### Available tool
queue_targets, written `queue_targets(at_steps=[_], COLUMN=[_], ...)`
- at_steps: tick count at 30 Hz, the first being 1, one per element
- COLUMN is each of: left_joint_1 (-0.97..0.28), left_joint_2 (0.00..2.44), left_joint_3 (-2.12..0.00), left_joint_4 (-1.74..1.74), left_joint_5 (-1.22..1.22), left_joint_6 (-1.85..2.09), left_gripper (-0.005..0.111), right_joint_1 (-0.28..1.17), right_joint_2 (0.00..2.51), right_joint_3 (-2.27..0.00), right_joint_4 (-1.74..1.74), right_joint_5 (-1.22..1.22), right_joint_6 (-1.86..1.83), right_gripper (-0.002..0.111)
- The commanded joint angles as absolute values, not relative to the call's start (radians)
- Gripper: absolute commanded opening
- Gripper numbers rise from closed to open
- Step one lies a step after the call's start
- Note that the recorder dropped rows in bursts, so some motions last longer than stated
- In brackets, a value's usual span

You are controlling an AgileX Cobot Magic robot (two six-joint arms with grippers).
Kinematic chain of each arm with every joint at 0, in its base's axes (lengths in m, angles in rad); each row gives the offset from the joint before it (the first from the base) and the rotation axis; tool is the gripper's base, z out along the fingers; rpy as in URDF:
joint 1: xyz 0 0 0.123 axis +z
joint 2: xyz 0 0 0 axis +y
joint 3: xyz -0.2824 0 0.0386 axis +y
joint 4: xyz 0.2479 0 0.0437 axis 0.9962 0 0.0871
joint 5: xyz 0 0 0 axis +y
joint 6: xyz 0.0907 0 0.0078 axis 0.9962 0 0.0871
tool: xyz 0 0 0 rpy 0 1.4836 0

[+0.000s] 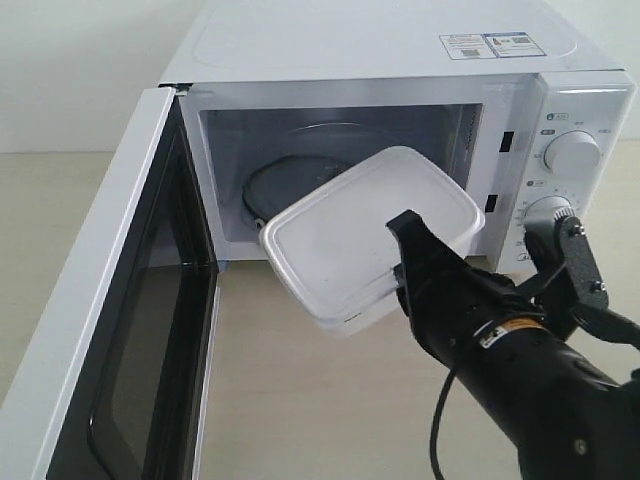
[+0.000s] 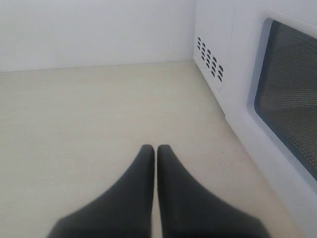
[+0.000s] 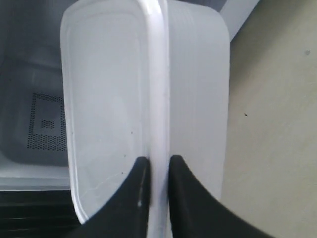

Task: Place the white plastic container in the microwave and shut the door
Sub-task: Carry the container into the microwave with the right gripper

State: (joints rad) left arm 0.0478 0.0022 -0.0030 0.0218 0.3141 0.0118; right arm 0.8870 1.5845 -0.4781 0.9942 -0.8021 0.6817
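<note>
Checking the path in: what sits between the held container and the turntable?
Nothing visible. The exterior view shows the white plastic container in the right gripper, with only empty space before the turntable.

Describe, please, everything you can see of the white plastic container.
The white plastic container is a translucent rectangular box with rounded corners and a flat, rimmed lid, which is on. It hangs tilted in the air, with its far end at the mouth of the open microwave. The right tool pinches its rim at the near edge. Nothing else appears to touch it.
</note>
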Motion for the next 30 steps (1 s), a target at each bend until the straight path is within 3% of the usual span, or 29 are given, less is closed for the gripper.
queue_targets(at_steps=[1, 30], left_joint_1=[0.051, 0.051], left_joint_2=[0.0, 0.0], left_joint_3=[0.0, 0.0], left_joint_4=[0.023, 0.023], left_joint_5=[0.31, 0.31], left_joint_6=[0.016, 0.016], left_gripper=[0.004, 0.004], right_joint_1=[0.873, 0.706], right_joint_2=[1.634, 1.851], right_joint_3=[-0.543, -0.846], right_joint_4=[0.985, 0.88], right_joint_5=[-0.84, -0.795], right_joint_6=[0.69, 0.785], right_gripper=[0.0, 0.0])
